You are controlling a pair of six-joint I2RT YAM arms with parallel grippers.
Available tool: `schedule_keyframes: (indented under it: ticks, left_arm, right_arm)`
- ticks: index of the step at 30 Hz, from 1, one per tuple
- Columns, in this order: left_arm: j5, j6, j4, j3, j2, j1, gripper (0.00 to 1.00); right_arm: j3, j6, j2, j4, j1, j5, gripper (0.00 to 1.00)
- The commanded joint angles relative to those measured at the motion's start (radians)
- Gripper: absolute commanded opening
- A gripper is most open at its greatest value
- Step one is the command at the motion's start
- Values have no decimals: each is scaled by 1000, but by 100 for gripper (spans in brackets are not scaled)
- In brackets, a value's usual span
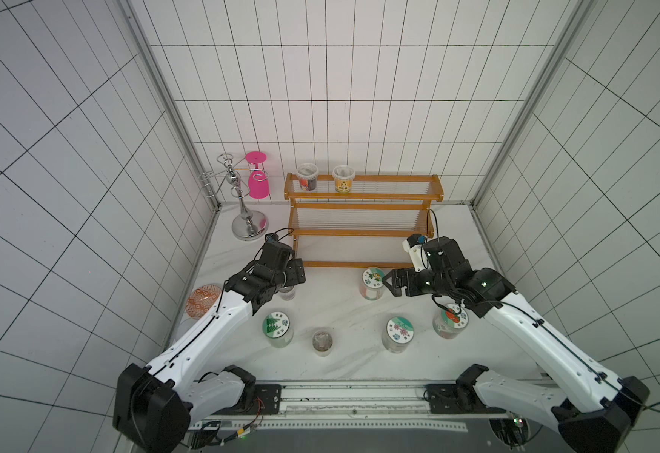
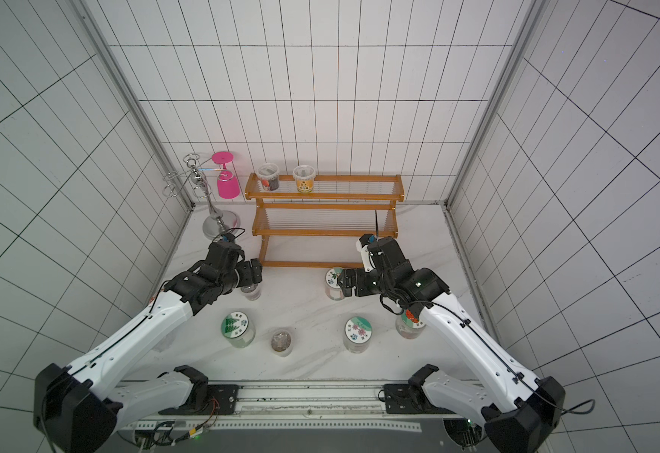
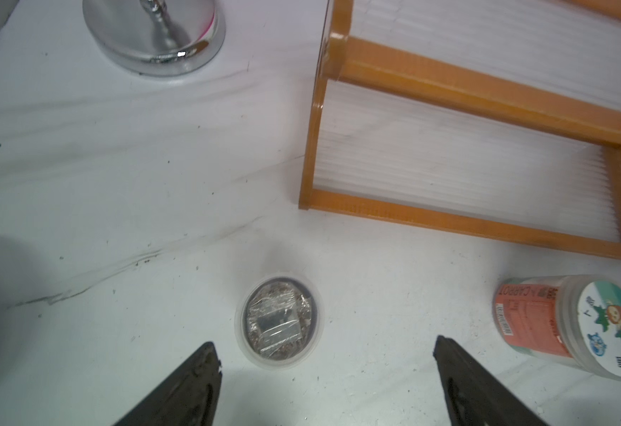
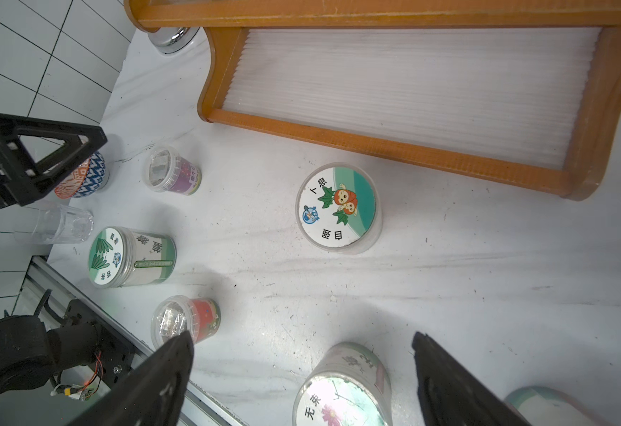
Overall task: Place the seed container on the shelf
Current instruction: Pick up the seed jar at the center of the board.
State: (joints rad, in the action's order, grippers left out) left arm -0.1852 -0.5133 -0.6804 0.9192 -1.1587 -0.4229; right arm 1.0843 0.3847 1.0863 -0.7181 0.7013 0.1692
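Two seed cups (image 1: 307, 177) top the wooden shelf (image 1: 363, 206). Left gripper (image 3: 324, 341) hangs spread above a purple-labelled seed cup (image 3: 279, 322) on the worktop (image 3: 117, 166); right gripper (image 4: 301, 335), also spread, faces the carrot jar (image 4: 338, 208).

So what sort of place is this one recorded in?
Probably a staged robot test cell: white grid-lined wall panels in a metal frame, a white marble-look tabletop, and an orange-brown wooden three-tier shelf.

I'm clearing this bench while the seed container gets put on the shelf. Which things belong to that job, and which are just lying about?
Job: shelf, small clear-lidded tub under the left claw.
Lying about: pink glass, chrome stand, patterned bowl, clear tumbler.
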Motion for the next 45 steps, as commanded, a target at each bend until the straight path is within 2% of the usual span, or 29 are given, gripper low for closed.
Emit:
schedule_keyframes:
  ticks: [1, 13, 27, 31, 33, 36, 41, 45]
  left_arm:
    - [29, -36, -56, -2, -42, 22, 92]
    - [55, -43, -125, 89, -309, 65, 93]
    - [66, -50, -69, 94, -404, 79, 87]
    - [64, -42, -61, 96, -424, 81, 79]
    - [65, -36, -63, 99, -425, 81, 67]
    - [71, -29, -70, 103, -414, 81, 57]
    - [70, 6, -125, 121, -354, 62, 56]
    - [55, 50, -231, 181, -281, -3, 56]
  right_arm:
    - [-26, -26, 12, 43, 19, 18, 96]
    - [-49, -43, 8, 58, 41, 3, 96]
    - [-64, -46, -1, 62, 43, -9, 96]
    - [-66, -47, -2, 62, 43, -8, 96]
    - [-67, -47, -3, 62, 43, -7, 96]
    - [-72, -53, -10, 66, 43, -4, 96]
    - [-72, -76, -28, 82, 43, 17, 96]
    - [-80, -106, -53, 126, 43, 52, 96]
